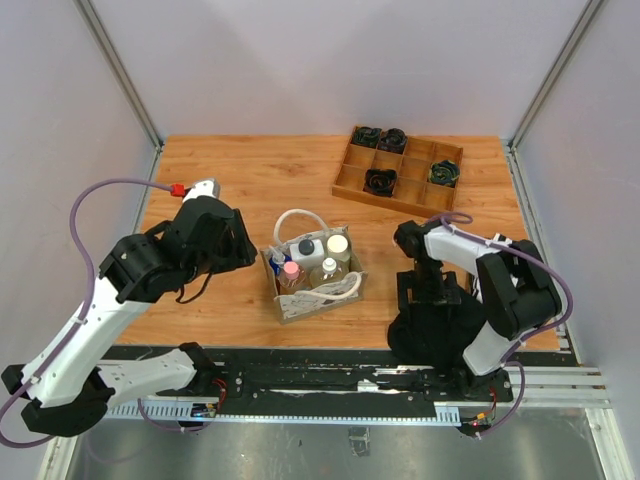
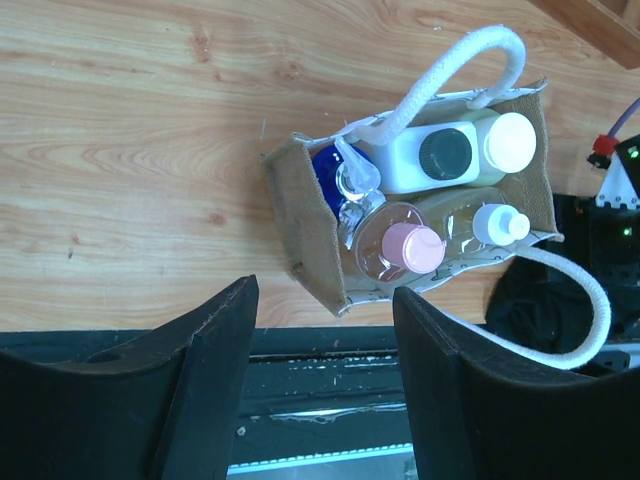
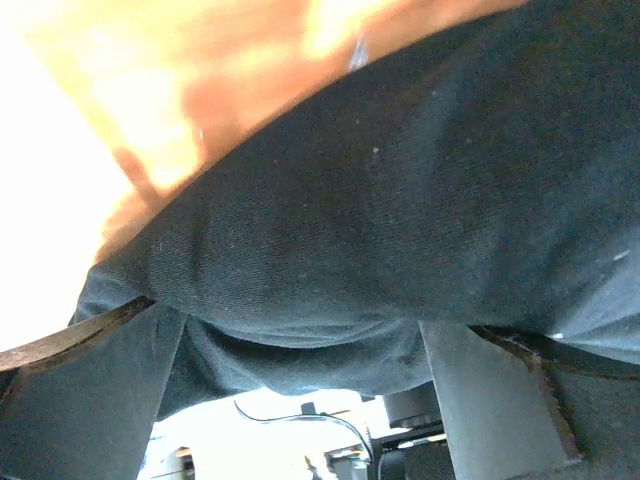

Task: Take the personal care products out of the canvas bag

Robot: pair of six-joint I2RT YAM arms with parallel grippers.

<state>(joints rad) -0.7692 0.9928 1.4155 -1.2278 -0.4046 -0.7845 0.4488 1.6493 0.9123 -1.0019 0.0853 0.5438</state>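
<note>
The top view is bright and even, sharp throughout. The canvas bag (image 1: 300, 305) casts only a soft, short shadow on the wooden worktop (image 1: 250, 180). From the left wrist, the bottles (image 2: 430, 160) are crisp, with small glints on clear plastic, while the left gripper (image 2: 322, 300) looms dark and slightly soft. The right wrist view is poor: the worktop burns out to white-orange at upper left, a dark cloth (image 3: 400, 200) fills the frame in blur, and the right gripper (image 3: 295, 320) is unfocused.

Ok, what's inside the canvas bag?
Visible: white bottle, broad-capped pale bottle, blue bottle, pink-capped bottle, small-capped clear bottle. Their lower bodies and the floor of the canvas bag are covered.
</note>
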